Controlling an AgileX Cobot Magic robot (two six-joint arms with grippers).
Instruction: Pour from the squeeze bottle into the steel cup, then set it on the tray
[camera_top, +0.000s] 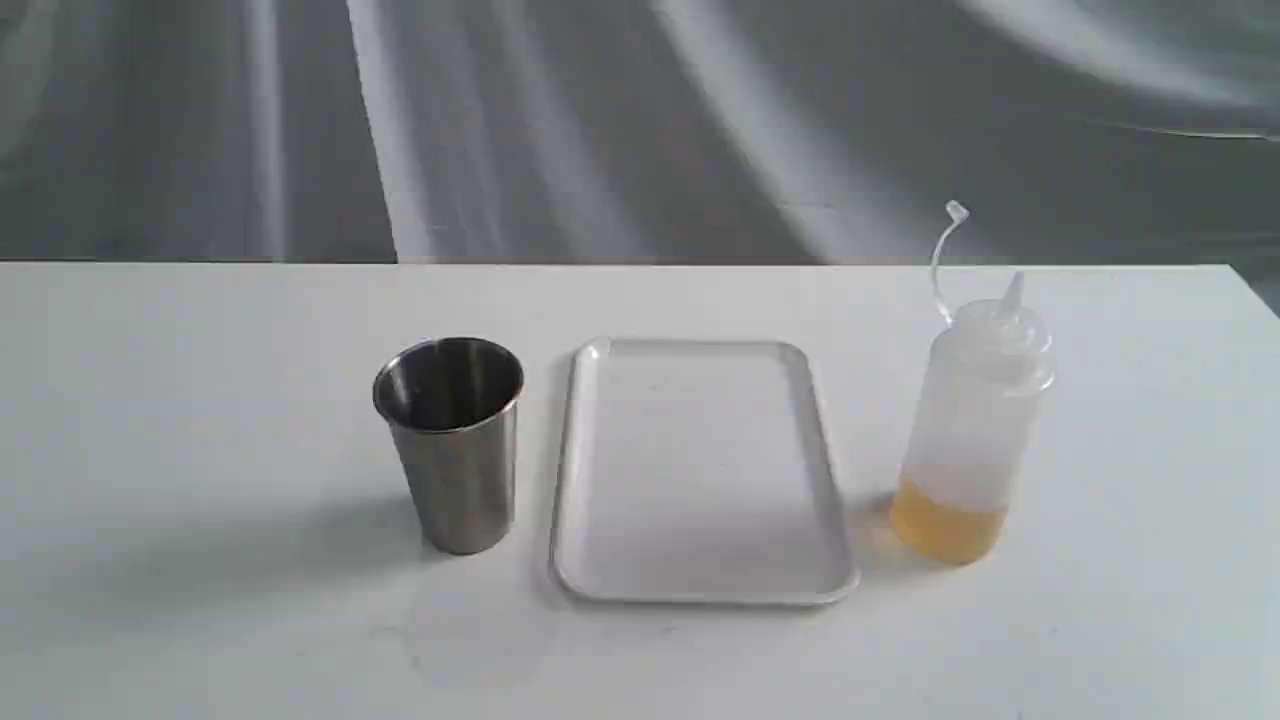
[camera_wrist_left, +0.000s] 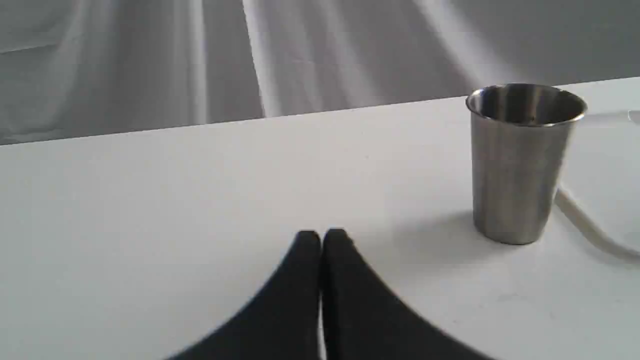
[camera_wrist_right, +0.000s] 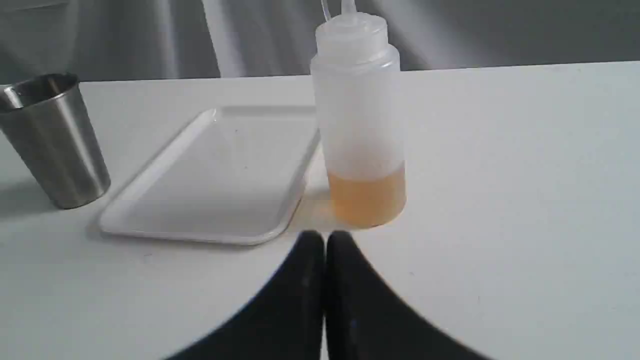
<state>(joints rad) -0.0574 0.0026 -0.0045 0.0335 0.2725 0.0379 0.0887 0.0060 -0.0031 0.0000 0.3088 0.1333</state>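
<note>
The steel cup (camera_top: 452, 440) stands upright on the white table, left of the tray (camera_top: 700, 470), which is flat, white and bare. The squeeze bottle (camera_top: 965, 430) stands upright to the tray's right, its cap strap curling up, with amber liquid in its bottom part. Neither arm shows in the exterior view. In the left wrist view my left gripper (camera_wrist_left: 321, 235) is shut with nothing in it, some way short of the cup (camera_wrist_left: 520, 160). The right wrist view has my right gripper (camera_wrist_right: 324, 236) shut and empty, well short of the bottle (camera_wrist_right: 362, 130) and the tray (camera_wrist_right: 220, 175).
The white table (camera_top: 200, 350) ends at its far edge against a grey draped curtain (camera_top: 640, 120). The table's right corner (camera_top: 1245, 285) lies just beyond the bottle.
</note>
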